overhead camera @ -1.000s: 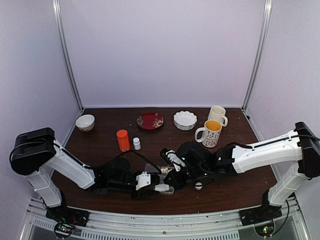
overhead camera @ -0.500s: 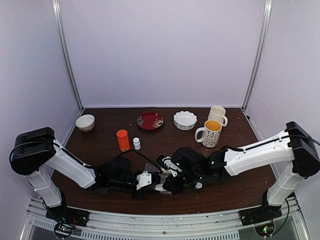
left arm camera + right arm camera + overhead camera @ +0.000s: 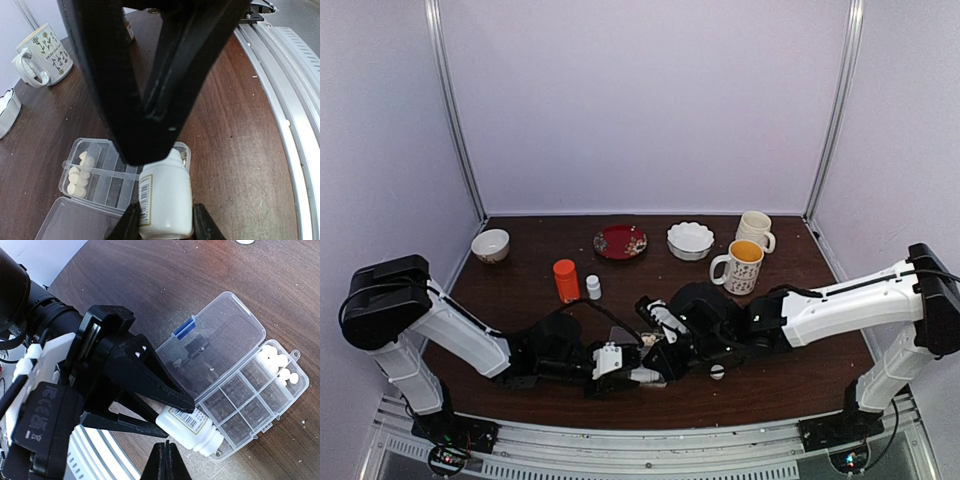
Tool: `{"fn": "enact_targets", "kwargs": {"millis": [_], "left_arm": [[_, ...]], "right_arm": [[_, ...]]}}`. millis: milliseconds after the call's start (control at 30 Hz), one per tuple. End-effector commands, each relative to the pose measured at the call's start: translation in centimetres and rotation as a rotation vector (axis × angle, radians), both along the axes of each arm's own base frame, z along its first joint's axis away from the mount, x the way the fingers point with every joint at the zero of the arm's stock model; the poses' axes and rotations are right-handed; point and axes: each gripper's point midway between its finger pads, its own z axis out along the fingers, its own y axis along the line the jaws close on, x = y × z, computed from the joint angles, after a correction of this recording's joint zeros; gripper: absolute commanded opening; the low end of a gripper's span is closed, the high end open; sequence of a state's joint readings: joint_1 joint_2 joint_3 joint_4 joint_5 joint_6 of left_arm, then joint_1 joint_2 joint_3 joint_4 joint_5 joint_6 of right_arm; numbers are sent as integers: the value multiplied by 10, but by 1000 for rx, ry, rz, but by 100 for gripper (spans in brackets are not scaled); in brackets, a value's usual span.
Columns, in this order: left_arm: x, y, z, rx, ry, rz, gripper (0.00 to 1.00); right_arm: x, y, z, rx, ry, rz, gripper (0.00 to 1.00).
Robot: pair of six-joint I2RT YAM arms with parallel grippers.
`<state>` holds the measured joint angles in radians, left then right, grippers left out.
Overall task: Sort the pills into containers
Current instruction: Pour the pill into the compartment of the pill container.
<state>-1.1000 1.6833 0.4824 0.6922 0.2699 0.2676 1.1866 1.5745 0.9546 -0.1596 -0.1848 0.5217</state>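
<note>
Right wrist: pills [image 3: 275, 362] at one end of box [image 3: 235, 412], a few small ones at the other, rest bare — left gripper [image 3: 177, 420] clasps bottle [image 3: 192, 427], right gripper [image 3: 166, 455] pinched closed, empty.

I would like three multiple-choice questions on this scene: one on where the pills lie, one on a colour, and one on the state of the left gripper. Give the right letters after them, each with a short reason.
1. Where do the pills lie?
A) in every cell of the pill box
B) mostly at one end of the pill box
C) on the red plate

2. What colour is the tall bottle standing behind the arms?
A) orange
B) blue
C) green

3. How is the left gripper?
A) open and empty
B) shut on a mug
C) shut on the white bottle

Answers:
1 B: the tablets are mostly gathered at one end, with a few small ones at the other.
2 A: its body and cap are plainly orange.
3 C: its fingers press on both sides of the bottle, above the box.
</note>
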Motion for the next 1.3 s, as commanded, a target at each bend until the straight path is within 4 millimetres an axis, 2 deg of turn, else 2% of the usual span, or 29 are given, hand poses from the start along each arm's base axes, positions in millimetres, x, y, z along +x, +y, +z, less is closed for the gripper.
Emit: {"fn": "enact_targets", "kwargs": {"millis": [0, 233, 500, 567, 633, 700, 800, 967, 1100, 1267], "left_arm": [[-2, -3, 9, -55, -22, -13, 0], [-2, 1, 13, -82, -41, -6, 0], [-4, 6, 20, -123, -60, 6, 0], [-4, 8, 23, -131, -64, 7, 0], [-4, 8, 24, -131, -64, 6, 0], [-5, 8, 25, -131, -65, 3, 0], [-5, 9, 26, -134, -69, 3, 0], [-5, 10, 30, -144, -79, 1, 0], [-7, 12, 35, -158, -88, -1, 0], [-8, 17, 52, -196, -114, 3, 0]], "right_arm": [[8, -7, 10, 40, -24, -38, 0], [17, -33, 18, 16, -53, -81, 0], [24, -67, 5, -56, -48, -131, 2], [23, -75, -4, -94, -38, -134, 5], [21, -86, -13, -152, -31, -134, 14], [18, -100, -23, -226, -23, -141, 29], [16, -121, -33, -335, -26, -156, 45], [17, -148, -44, -452, -38, -190, 58], [17, -156, -58, -531, -11, -185, 63], [19, -160, -71, -602, 18, -182, 58]]}}
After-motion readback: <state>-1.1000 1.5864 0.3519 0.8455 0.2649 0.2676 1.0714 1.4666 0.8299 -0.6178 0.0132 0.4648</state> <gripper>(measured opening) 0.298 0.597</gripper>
